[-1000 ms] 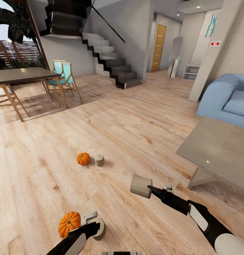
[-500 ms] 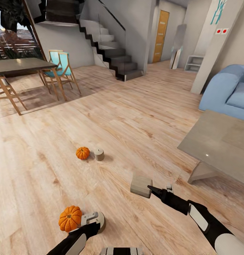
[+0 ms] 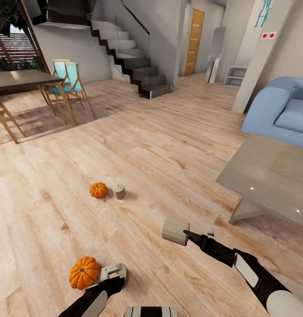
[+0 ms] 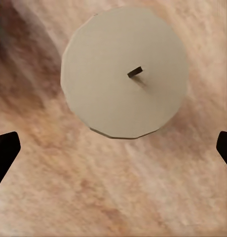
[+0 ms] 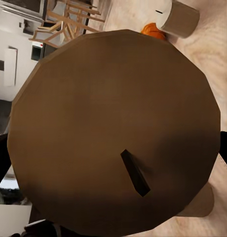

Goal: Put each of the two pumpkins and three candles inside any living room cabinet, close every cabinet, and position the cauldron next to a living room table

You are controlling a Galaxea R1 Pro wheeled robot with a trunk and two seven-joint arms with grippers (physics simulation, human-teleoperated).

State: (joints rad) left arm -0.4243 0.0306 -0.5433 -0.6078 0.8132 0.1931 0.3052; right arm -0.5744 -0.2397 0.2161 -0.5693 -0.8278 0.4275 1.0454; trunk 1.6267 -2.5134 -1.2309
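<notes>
Right hand [image 3: 185, 235] clamped on a candle [image 3: 175, 230], carried tipped sideways above the floor [image 3: 169, 154], near the bench [image 3: 265, 176]. Left hand [image 3: 112, 275] spread wide, hanging over a second candle [image 4: 124, 74] standing untouched on the floor beside a pumpkin [image 3: 83, 272]. Farther off, another pumpkin [image 3: 98, 189] just beside a third candle [image 3: 119, 191].

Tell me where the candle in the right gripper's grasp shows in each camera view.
Head view: held candle, lower centre, at the right gripper tip.
Right wrist view: its wick face across the middle.
Shared landmark: far pumpkin beside the floor candle.
</notes>
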